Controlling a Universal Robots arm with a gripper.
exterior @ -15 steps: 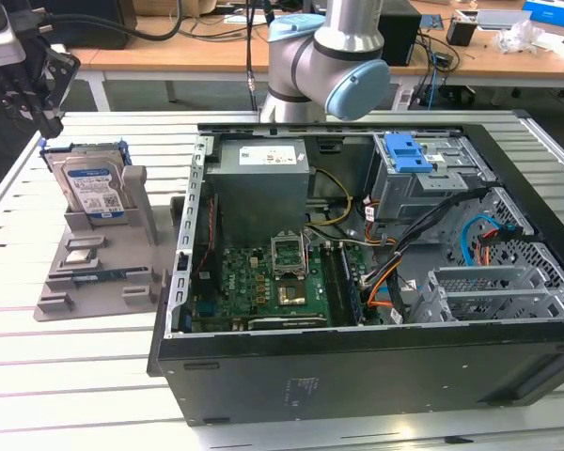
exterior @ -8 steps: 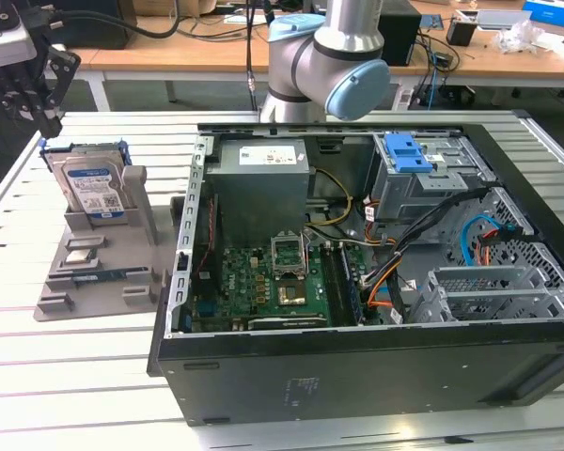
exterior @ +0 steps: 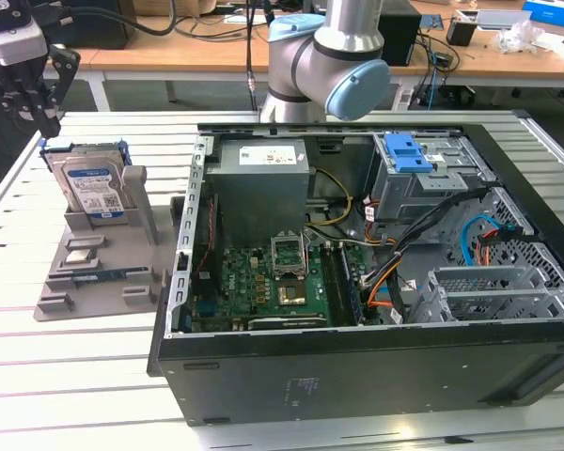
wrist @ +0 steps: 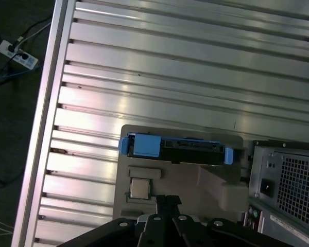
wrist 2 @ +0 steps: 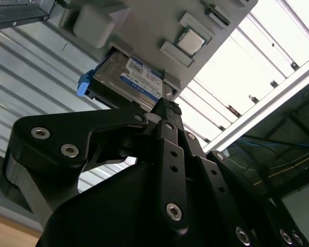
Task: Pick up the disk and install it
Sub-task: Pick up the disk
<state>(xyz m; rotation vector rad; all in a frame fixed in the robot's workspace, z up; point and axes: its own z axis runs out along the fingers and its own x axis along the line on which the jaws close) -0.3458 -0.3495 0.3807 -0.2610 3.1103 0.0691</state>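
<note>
- The claw (wrist: pixel 168 199) has its fingers together and holds nothing. In the exterior view it hangs above the disk (exterior: pixel 92 188), a little toward that view's left, and apart from it.
- The disk stands on its edge in a slot of the grey stand (exterior: pixel 94 272), with its label face to the exterior camera and its top edge free.
- In the first wrist view the top edge is a long band with blue rail at both ends. The claw tip is not over this band — it lies off the label side, over the low part of the stand near a small chip (wrist: pixel 140 189).
- So the relation that matters, as I judge it: the disk is below the claw and to one side of it, and its thin direction runs from the claw tip toward the band.
- The stand rests on the slatted worktop (exterior: pixel 75 376), just beside the open case (exterior: pixel 357 366), which is on the exterior view's right.
- Inside the case there is the grey power supply (exterior: pixel 261 183), and further right a metal cage (exterior: pixel 442 183) with a blue latch (exterior: pixel 404 150) on top — well apart from the disk.
- A raised grey post of the stand (exterior: pixel 143 202) is beside the disk on the case side. Nothing covers the top edge.
</note>
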